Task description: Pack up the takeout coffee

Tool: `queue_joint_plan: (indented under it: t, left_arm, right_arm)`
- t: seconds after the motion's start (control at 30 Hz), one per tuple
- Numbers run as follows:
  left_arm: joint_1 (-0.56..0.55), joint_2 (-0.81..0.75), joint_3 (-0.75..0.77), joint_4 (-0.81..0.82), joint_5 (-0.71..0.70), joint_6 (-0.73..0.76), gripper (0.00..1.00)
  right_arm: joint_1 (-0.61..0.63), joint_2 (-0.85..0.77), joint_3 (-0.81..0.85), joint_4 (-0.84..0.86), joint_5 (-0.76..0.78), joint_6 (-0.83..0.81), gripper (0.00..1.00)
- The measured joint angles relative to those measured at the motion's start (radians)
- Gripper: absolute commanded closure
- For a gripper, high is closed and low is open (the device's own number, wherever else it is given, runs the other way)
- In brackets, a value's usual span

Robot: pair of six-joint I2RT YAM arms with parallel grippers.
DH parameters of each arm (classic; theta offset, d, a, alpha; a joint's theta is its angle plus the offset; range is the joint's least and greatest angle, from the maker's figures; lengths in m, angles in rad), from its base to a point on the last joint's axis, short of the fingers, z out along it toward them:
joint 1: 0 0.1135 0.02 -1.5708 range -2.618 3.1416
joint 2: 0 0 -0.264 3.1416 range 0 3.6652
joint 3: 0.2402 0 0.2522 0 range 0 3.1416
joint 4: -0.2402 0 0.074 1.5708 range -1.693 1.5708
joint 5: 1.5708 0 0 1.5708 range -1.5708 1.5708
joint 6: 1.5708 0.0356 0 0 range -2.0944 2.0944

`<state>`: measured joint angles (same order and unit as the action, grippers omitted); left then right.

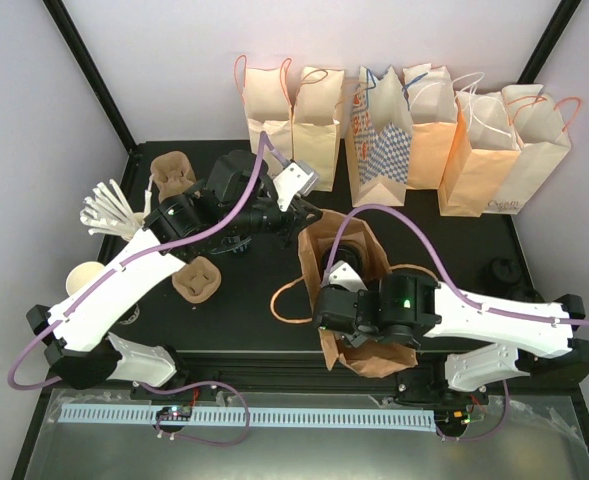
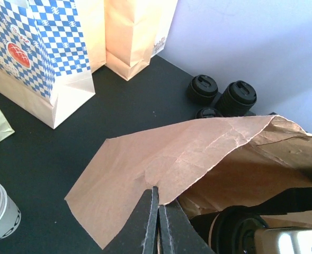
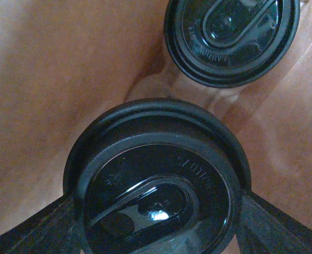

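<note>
On the black counter [image 1: 232,312] stands an open brown bag [image 1: 366,248]. At the bag's rim the left end effector [image 2: 157,214] is pinched tight on the paper edge. Inside the bag the right end effector [image 3: 156,225] is spread wide, gripping the takeout coffee [image 3: 156,180] by both sides of its black lid, just beside a second lidded cup [image 3: 231,37].

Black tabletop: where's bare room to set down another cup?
Bare tabletop lies right of the open brown paper bag, bordered by the standing paper bags behind and the black lid stacks at the far right. Crowded: the left side, around the brown cardboard cup carriers.
</note>
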<state>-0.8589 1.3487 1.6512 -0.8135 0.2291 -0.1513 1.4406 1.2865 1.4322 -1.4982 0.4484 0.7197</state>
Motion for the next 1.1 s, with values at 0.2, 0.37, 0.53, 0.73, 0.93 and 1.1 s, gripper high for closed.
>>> queue_joint_plan:
  t: [0.2,0.37,0.53,0.73,0.93,1.1]
  left_arm:
    - [0.0,0.001,-0.01,0.012,0.016,-0.01,0.98]
    - [0.0,0.002,-0.013,0.029,0.034,-0.025,0.98]
    - [0.0,0.01,-0.014,0.039,0.043,-0.031,0.98]
    - [0.0,0.03,-0.014,0.038,0.046,-0.032,0.98]
    - [0.0,0.051,-0.014,0.038,0.048,-0.032,0.99]
    - [0.0,0.059,-0.01,0.038,0.048,-0.032,0.98]
  right_arm:
    - [0.0,-0.001,-0.081,0.006,0.027,0.006,0.55]
    - [-0.006,-0.001,-0.138,0.048,0.05,0.004,0.55]
    - [-0.019,-0.013,-0.212,0.138,0.064,-0.021,0.55]
    - [-0.037,-0.021,-0.272,0.225,0.08,-0.068,0.56]
    - [-0.058,-0.01,-0.305,0.262,0.101,-0.087,0.57]
    - [-0.07,-0.009,-0.319,0.281,0.115,-0.093,0.57]
